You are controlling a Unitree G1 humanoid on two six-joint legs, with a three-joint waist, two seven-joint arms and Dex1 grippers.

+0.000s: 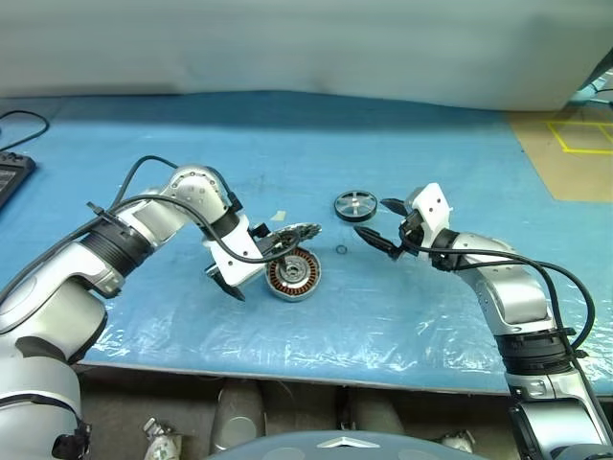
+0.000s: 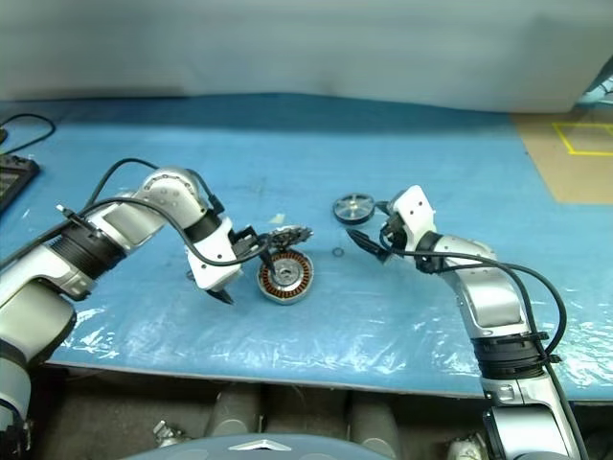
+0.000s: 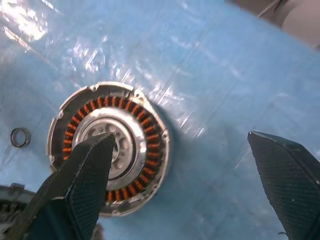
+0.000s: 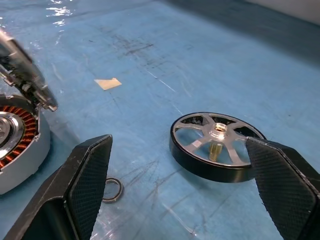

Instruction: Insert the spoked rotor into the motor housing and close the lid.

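The spoked rotor (image 1: 355, 206) lies flat on the blue table, hub up, just beyond my right gripper (image 1: 376, 222). That gripper hovers low and open with nothing in it, and the rotor (image 4: 217, 145) sits ahead between its fingers without touching them. The motor housing (image 1: 292, 273) rests left of centre, copper windings showing. My left gripper (image 3: 180, 137) hangs above the housing, open wide and empty, with one finger (image 3: 85, 185) over its rim. The silvery toothed lid (image 1: 293, 233) sits right behind the housing, close to its far rim.
A tiny thin ring (image 1: 341, 251) lies between the housing and the rotor. A scrap of tape (image 1: 278, 217) is stuck to the table behind the lid. A dark keyboard (image 1: 10, 177) sits at the far left edge. The table's front edge (image 1: 316, 359) runs near me.
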